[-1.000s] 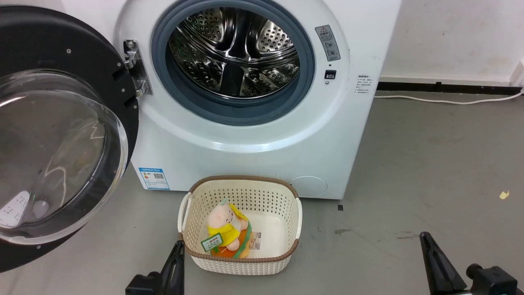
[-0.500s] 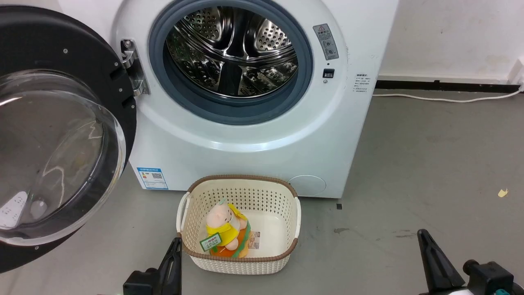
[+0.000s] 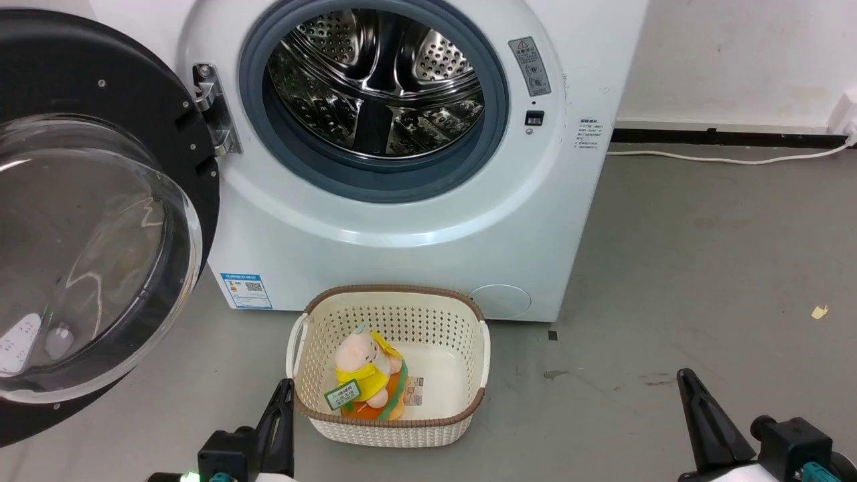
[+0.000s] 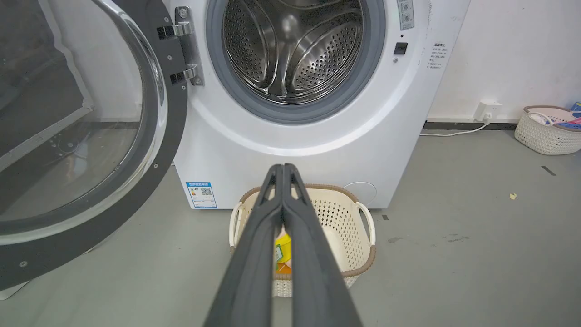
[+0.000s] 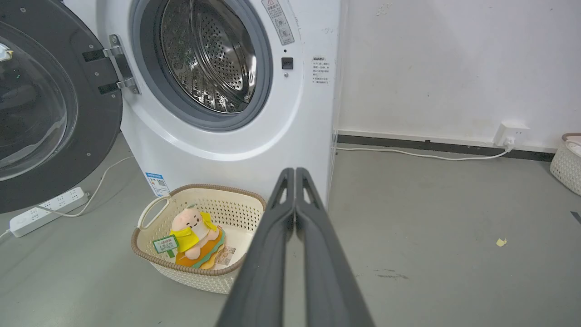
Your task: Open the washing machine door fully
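Your washing machine door [image 3: 87, 221] is swung wide open to the left of the washing machine [image 3: 402, 227], inner side with the clear glass bowl facing the camera, and hangs off the metal hinge [image 3: 214, 110] at the left edge of the opening. The grey rubber ring and steel drum [image 3: 375, 80] are fully exposed. The blue label [image 3: 246, 290] sits low on the front left, the round cap [image 3: 500, 300] low on the front right.

A cream perforated laundry basket [image 3: 392, 428] with a brown rim sits on the floor right in front of the machine, with a plush toy [image 3: 365, 375] in yellow inside it on the left.

Your left claw [image 3: 286, 388] is low in the head view, just beside the basket's left front corner. Its fingers are pressed together, it holds nothing and it is not touching the door. Your right claw [image 3: 684, 376] is well off to the right over bare grey floor, fingers also pressed together and empty.

A white power strip [image 5: 45, 211] lies on the floor under the open door. A white cable [image 3: 723, 159] runs along the wall base to a socket [image 5: 510, 134]. A second basket [image 4: 547, 129] sits far right by the wall.
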### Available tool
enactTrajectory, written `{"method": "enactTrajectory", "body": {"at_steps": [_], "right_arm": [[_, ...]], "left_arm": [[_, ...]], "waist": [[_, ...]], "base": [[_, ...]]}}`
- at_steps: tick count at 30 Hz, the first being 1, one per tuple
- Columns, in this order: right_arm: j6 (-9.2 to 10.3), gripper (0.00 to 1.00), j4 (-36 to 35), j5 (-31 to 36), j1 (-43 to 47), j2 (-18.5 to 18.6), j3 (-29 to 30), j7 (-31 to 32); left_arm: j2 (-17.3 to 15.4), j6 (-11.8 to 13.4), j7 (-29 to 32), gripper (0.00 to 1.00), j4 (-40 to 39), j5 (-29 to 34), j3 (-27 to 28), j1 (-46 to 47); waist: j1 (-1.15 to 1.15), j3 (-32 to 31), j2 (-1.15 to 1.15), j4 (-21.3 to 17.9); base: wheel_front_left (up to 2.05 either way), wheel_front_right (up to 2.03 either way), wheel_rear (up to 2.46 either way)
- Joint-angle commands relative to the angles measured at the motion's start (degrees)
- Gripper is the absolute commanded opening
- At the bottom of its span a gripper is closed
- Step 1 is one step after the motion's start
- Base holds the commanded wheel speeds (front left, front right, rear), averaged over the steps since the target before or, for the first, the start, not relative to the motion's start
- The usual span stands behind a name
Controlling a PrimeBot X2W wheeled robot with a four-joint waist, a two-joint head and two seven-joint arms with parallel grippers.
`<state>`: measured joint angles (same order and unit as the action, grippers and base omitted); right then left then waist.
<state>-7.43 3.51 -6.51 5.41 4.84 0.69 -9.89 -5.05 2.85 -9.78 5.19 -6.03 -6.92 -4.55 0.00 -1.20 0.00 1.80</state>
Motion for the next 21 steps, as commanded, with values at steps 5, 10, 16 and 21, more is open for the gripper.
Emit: {"method": "enactTrajectory", "body": {"at_steps": [5, 10, 16, 21], "right_arm": [[-0.02, 0.0, -0.51, 0.9, -1.12, -0.47, -0.12, 0.84], [-0.02, 0.0, -0.71, 1.26, -1.4, -0.57, -0.15, 1.43], [-0.03, 0.0, -1.02, 1.85, -1.85, -0.72, -0.21, 2.37], [-0.03, 0.0, -1.21, 2.21, -2.13, -0.82, -0.25, 2.96]], "left_arm": [[0.17, -0.33, 0.81, 0.0, -0.72, 0.96, 0.57, 1.05], [0.3, -0.5, 1.4, 0.0, -1.01, 1.28, 0.99, 1.27], [0.51, -0.76, 2.33, 0.0, -1.48, 1.81, 1.65, 1.64], [0.64, -0.92, 2.91, 0.0, -1.77, 2.14, 2.06, 1.87]], "waist": [[0.0, 0.08, 0.0, -0.12], [0.0, 0.16, 0.0, -0.23], [0.0, 0.27, 0.0, -0.41], [0.0, 0.34, 0.0, -0.52]], "base": [[0.0, 0.0, 0.0], [0.0, 0.0, 0.0], [0.0, 0.0, 0.0], [0.0, 0.0, 0.0]]}}
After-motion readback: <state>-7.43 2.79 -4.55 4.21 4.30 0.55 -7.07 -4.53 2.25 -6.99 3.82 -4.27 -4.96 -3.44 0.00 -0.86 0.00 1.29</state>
